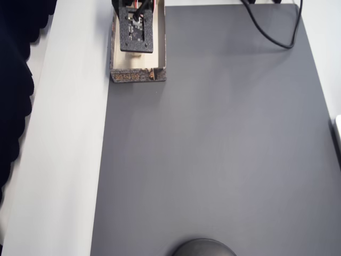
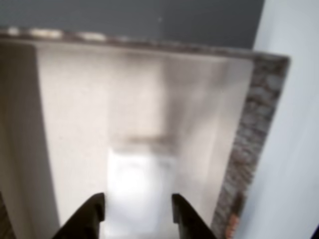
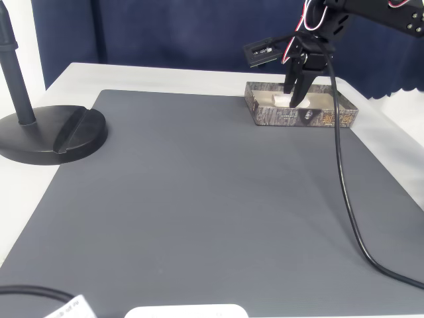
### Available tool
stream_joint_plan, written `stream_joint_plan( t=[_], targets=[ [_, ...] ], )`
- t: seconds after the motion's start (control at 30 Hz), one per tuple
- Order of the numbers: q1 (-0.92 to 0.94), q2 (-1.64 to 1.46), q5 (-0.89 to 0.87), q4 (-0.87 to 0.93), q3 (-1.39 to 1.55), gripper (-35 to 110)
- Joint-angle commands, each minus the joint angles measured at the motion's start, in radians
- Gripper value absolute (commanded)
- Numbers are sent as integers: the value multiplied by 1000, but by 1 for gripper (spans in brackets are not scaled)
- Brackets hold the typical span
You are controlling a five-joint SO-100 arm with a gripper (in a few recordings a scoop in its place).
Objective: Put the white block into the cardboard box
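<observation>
The overhead view looks straight down from high above the dark grey table mat point(image 1: 213, 138). The fixed view stands low at one side of the mat, facing across it toward a dark blue curtain point(image 3: 172, 30). The wrist view looks down from very close. All three share the shallow cardboard box with brown patterned walls point(image 1: 137, 76) point(image 2: 254, 134) point(image 3: 301, 116).

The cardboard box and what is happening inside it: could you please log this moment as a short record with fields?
cardboard box: at the far edge of the grey mat, open side up
white block: inside the box, on its pale floor
gripper: lowered into the box, jaws apart either side of the block
grip: cannot tell whether the pads touch the block; wrist view is blurred
black stand base: partly on the mat, left in the fixed view
</observation>
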State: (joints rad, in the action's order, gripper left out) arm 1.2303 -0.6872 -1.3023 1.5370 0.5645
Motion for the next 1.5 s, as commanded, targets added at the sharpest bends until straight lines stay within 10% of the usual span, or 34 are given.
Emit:
stream_joint_plan(
  t=[0.0,1.47],
  targets=[
    [11,-46,5,-15,-72,20],
    [-58,-370,160,9,48,36]
  ],
)
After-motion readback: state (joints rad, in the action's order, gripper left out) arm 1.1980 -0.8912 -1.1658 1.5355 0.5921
